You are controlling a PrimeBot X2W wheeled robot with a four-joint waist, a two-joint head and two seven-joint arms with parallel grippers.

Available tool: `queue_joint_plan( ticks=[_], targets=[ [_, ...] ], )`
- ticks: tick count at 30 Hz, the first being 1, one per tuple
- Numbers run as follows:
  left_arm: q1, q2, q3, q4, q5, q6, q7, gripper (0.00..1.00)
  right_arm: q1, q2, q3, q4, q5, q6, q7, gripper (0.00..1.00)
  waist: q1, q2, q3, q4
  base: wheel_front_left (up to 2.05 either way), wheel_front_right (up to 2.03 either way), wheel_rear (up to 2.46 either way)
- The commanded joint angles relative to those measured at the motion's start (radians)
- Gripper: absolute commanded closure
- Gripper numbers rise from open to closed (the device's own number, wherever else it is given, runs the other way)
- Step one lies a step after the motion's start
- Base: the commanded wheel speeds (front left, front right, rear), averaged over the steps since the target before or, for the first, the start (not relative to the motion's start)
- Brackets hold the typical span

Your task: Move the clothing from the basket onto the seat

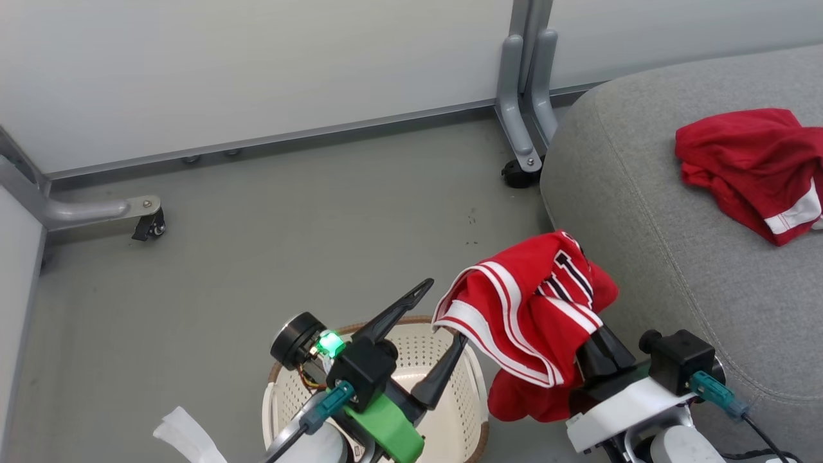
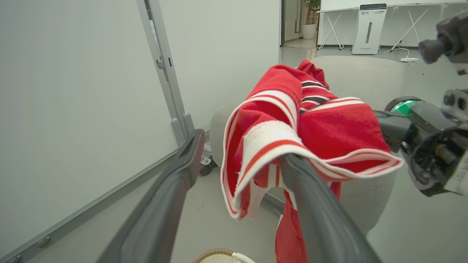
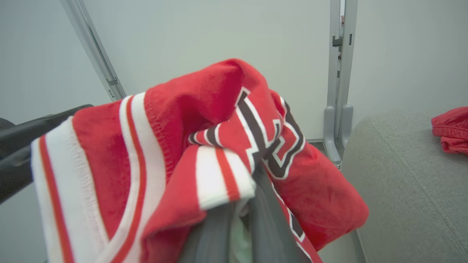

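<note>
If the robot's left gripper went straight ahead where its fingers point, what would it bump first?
Most likely the red jersey: its striped hem seems to lie over one fingertip of the open left gripper. The grey seat is behind it.

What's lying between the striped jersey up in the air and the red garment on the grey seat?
Nothing but bare seat fabric; the head view shows it between jersey and garment.

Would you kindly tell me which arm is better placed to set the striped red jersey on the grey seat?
Right: the right end effector is shut on the red jersey with white stripe trim, beside the grey fabric seat. The left end effector stands open above the cream perforated basket, farther away.
</note>
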Motion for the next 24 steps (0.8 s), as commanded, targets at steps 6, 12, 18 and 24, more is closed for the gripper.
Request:
queue_joint_plan(
  ticks=[6,12,18,24],
  targets=[
    [0.035,0.025,-0.028,-0.017,0.026,-0.006,-0.021,0.00,0.008,0.006,-0.053,-0.033,-0.005,-0.002,0.000,1.00,0.0000,0.0000,0.052,-0.059,0.00,0.00,0.00],
    [0.053,0.034,-0.033,-0.027,0.034,-0.003,-0.028,0.00,0.014,0.013,-0.111,-0.071,-0.013,-0.002,0.000,1.00,0.0000,0.0000,0.085,-0.110,0.00,0.00,0.00],
    [0.032,0.060,-0.031,-0.044,0.052,-0.001,-0.028,0.00,0.020,0.019,-0.161,-0.108,-0.016,-0.002,0.000,1.00,0.0000,0.0000,0.131,-0.181,0.00,0.00,0.00],
    [0.016,0.082,-0.048,-0.057,0.059,-0.007,-0.026,0.00,0.031,0.024,-0.200,-0.138,-0.013,-0.002,0.000,1.00,0.0000,0.0000,0.181,-0.264,0.00,0.00,0.00]
  ],
)
